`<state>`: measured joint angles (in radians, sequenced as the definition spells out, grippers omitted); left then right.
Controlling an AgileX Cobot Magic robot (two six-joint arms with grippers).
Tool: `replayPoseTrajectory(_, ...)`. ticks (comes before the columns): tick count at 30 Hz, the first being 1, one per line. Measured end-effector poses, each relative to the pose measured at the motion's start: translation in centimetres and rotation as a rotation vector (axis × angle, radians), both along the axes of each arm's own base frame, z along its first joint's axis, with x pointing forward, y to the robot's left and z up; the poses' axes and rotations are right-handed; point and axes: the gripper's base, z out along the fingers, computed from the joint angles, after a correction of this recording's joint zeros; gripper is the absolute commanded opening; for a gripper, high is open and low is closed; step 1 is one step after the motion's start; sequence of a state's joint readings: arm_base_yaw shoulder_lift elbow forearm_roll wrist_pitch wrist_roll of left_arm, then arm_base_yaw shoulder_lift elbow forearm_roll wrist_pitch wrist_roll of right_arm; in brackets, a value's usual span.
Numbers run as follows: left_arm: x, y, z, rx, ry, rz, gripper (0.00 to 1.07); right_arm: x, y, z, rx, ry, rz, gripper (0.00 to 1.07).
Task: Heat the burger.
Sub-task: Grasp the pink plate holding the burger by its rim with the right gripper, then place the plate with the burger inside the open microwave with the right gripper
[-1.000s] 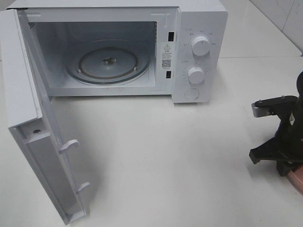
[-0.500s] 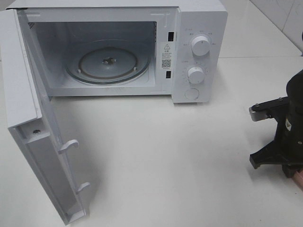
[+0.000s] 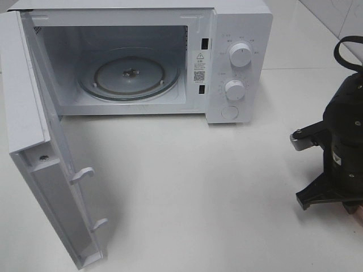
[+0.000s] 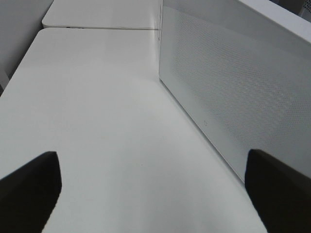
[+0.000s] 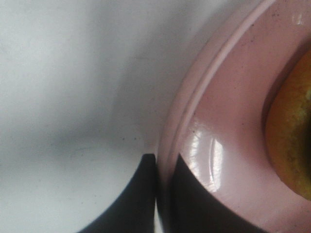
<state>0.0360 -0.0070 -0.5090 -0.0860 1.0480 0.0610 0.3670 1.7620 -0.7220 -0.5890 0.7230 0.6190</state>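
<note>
A white table (image 3: 198, 187) runs to a tiled wall (image 3: 340, 17) behind the microwave (image 3: 241, 22), whose door (image 3: 28, 113) stands open. Its sticker (image 3: 199, 65) shows a warning triangle and a code; the print is unreadable. Right of the microwave, the right gripper (image 5: 164, 165) pinches the rim of the pink plate (image 5: 233, 97), with the burger (image 5: 291, 131) on it. The left gripper (image 4: 150, 155) gapes wide beside the door.

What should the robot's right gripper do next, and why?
Probably lift the pink plate a little off the table. The right gripper is shut on the plate's rim, the burger sits on the plate, and the microwave waits with its door open.
</note>
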Motion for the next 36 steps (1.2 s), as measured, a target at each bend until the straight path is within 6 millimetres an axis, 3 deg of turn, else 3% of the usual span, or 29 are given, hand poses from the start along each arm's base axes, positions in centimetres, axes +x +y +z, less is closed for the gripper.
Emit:
replayPoseTrajectory(16,0.0,0.0,0.0,0.0,0.0,0.0,0.98,-2.1,1.9,4.4,-0.061,-0.064,0.082,0.0)
replayPoseTrajectory(36,0.0,0.0,0.0,0.0,0.0,0.0,0.98,-5.1,6.8,5.0,-0.092,-0.051,0.307,0.0)
